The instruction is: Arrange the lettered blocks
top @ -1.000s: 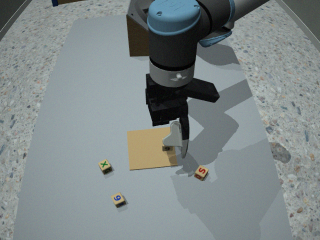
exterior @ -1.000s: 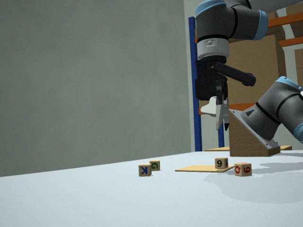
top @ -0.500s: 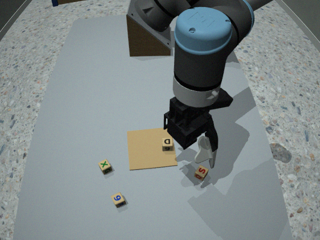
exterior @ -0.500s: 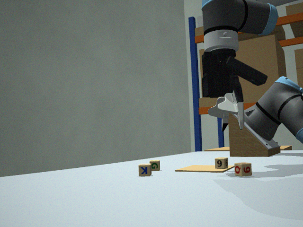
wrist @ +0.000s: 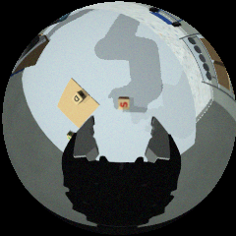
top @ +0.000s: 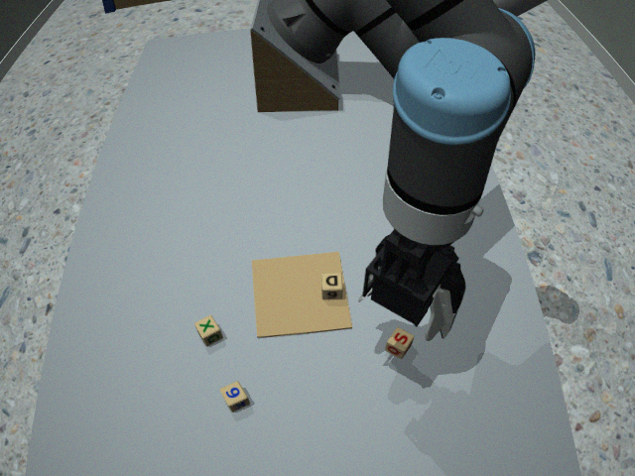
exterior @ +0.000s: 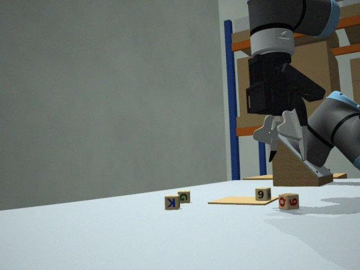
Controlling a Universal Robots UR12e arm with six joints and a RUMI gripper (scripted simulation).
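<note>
Jaws of your black two-finger gripper [top: 399, 318] [exterior: 287, 160] [wrist: 123, 118] stand partly spread, nothing between them; fingertips above tabletop level. Near them, and apart from the fingers: wooden cube with red S on top [top: 400, 343] [exterior: 288, 201] [wrist: 123, 103], off the square tan mat [top: 292, 297] [exterior: 232, 200] [wrist: 74, 110], on the grey tabletop [top: 169, 204] [exterior: 145, 232] [wrist: 49, 69]. You have one block on the mat: wooden cube with black D on top [top: 331, 286] [exterior: 262, 194] [wrist: 79, 96], near the edge facing the S cube. Across the mat, off it: wooden cube with green X on top [top: 208, 330] [exterior: 184, 196] [wrist: 70, 135]. Your fourth, a wooden cube with blue digit on top [top: 234, 396] [exterior: 172, 202], also sits off the mat.
</note>
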